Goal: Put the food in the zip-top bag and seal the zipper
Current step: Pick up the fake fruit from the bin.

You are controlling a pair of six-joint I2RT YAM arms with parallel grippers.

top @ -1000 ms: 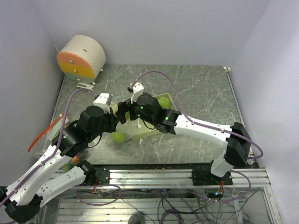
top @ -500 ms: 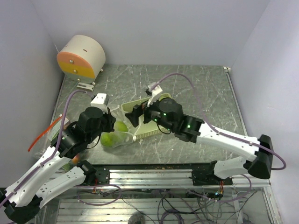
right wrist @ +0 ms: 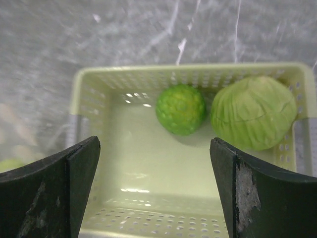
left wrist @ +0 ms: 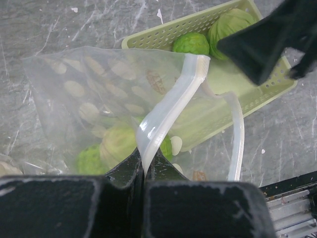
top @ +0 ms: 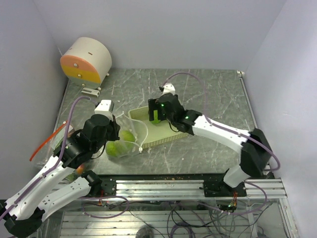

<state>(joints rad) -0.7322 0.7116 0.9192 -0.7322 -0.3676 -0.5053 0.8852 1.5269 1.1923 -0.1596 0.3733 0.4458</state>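
Left gripper (left wrist: 143,166) clamped tight on zip-top bag (left wrist: 99,94) rim; green balls (left wrist: 116,145) seen inside bag, beyond fingers. Right gripper (right wrist: 154,178) spread wide, nothing held; bumpy ball (right wrist: 181,109) and ribbed ball (right wrist: 253,119) seen in basket (right wrist: 188,69), ahead of fingertips.

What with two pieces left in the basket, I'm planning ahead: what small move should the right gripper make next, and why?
Probably lower the right gripper onto the bumpy green ball: its jaws hang open above the basket with that ball nearly centred between them, and the left gripper is shut on the bag rim, holding it open.
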